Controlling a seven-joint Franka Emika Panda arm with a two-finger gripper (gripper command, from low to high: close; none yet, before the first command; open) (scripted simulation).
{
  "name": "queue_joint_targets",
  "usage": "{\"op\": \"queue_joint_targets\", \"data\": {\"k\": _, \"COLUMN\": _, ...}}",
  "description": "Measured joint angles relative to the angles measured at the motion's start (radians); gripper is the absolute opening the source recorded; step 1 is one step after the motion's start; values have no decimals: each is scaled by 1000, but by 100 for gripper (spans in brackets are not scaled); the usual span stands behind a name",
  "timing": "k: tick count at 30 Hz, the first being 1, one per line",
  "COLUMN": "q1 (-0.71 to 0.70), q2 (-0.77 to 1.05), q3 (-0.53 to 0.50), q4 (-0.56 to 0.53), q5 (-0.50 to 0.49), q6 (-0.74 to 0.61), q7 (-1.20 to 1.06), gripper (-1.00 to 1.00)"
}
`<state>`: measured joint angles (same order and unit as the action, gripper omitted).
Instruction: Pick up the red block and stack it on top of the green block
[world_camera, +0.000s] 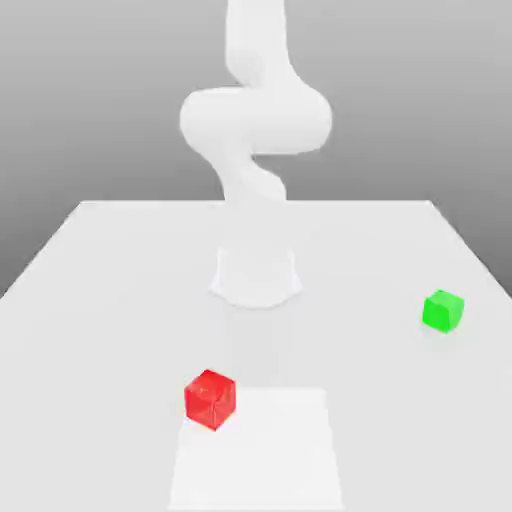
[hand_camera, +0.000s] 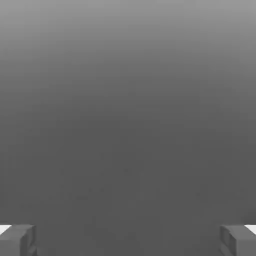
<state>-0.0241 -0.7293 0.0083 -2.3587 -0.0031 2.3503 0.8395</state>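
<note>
Item: gripper, one, two-fingered; in my hand view its fingers stand wide apart, nothing between them. Item: red block, one, bright, glossy; I see it on the white table in the exterior view, near the pale rectangular patch, a corner turned toward me. Item: green block, one, also on the table, well apart from the red, toward the exterior view's right. Item: white arm, one, raised above the table.

One red block, one green block, one robot arm, one table.
</note>
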Motion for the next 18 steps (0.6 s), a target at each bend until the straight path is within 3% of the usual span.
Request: {"op": "queue_joint_targets", "data": {"k": 18, "q1": -162, "q2": 671, "q3": 7, "q4": -488, "q5": 2, "q6": 463, "q7": 329, "gripper": 0}}
